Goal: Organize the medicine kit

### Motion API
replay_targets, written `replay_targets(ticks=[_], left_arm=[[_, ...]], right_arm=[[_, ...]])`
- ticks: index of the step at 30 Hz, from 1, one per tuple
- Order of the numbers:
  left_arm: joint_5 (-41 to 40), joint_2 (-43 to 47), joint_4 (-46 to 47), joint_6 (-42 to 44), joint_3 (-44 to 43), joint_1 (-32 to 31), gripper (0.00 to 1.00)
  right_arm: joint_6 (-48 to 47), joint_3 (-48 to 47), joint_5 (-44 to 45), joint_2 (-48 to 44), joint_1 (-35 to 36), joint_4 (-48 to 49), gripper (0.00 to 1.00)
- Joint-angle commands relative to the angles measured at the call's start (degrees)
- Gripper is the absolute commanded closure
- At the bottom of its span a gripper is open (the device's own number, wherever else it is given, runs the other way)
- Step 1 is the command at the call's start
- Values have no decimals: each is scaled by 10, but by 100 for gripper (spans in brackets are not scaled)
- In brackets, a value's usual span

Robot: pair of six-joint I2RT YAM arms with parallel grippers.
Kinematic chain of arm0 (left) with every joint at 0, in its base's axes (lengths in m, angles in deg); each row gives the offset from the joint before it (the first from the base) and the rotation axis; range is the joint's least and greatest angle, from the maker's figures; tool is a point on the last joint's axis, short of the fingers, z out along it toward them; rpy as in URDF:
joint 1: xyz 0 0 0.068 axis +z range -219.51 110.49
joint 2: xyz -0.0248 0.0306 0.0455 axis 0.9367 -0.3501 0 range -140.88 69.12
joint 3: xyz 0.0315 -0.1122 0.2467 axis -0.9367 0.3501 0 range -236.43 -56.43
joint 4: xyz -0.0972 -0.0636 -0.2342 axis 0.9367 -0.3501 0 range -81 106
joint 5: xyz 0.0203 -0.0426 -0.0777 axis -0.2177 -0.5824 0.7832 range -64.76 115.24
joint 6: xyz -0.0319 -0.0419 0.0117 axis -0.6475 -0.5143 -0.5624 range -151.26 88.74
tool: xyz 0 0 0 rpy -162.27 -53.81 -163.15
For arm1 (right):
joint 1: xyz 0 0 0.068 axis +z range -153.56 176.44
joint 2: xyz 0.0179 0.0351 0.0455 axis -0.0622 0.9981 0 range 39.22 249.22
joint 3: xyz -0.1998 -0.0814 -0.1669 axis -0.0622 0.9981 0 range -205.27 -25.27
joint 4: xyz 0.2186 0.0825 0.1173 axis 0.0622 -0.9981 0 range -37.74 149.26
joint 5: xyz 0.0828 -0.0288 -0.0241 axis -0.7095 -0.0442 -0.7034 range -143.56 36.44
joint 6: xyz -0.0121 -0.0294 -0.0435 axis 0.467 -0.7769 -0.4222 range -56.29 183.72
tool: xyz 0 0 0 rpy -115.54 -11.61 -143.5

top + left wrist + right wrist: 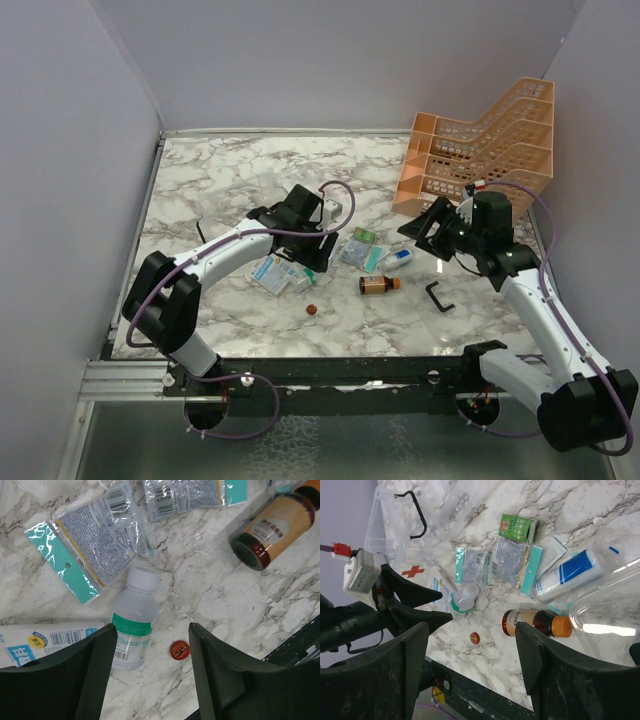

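Note:
The medicine kit, a clear box [380, 535] with a black handle [417, 515] and a red cross, lies at the far side of a scatter of items; in the top view my left wrist mostly hides it. On the marble lie a brown bottle with an orange cap [379, 285], a small clear bottle with a green label [131, 625], a white-blue tube [397, 260], a green box [518, 528], several sachets [512, 562] and a small red tin [312, 309]. My left gripper [305, 255] hovers open over the clear bottle and the tin. My right gripper [425, 235] is open and empty above the tube.
An orange mesh tiered rack [480, 150] stands at the back right. A clear plastic box with a black U-shaped handle [438, 296] lies on the marble front right. This clear plastic box [615, 595] lies beside the tube. A blue-white packet [45, 642] lies left of the clear bottle.

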Motion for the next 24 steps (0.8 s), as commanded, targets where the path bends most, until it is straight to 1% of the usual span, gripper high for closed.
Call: replay_targets(ticks=[1, 4, 6, 9, 13, 17, 19, 24], left_arm=[[-26, -23, -5, -6, 11, -1, 39], [-30, -29, -6, 4, 20, -1, 46], [-43, -28, -7, 8, 26, -1, 48], [-52, -39, -7, 17, 30, -1, 47], [-55, -62, -7, 21, 29, -1, 43], [-56, -71, -6, 23, 27, -1, 41], [-60, -71, -6, 25, 26, -1, 41], [-74, -99, 0, 29, 26, -2, 47]], right_arm=[[-24, 5, 25, -7, -2, -34, 28], [-27, 11, 30, -13, -2, -35, 27], [-25, 16, 32, -18, -2, -34, 27], [-23, 21, 34, -24, -2, -33, 27], [-22, 26, 36, -26, -2, -34, 27], [-24, 26, 42, -28, -2, -40, 24], [-23, 27, 45, -30, -2, -41, 24], [-22, 32, 47, -32, -2, -37, 24]])
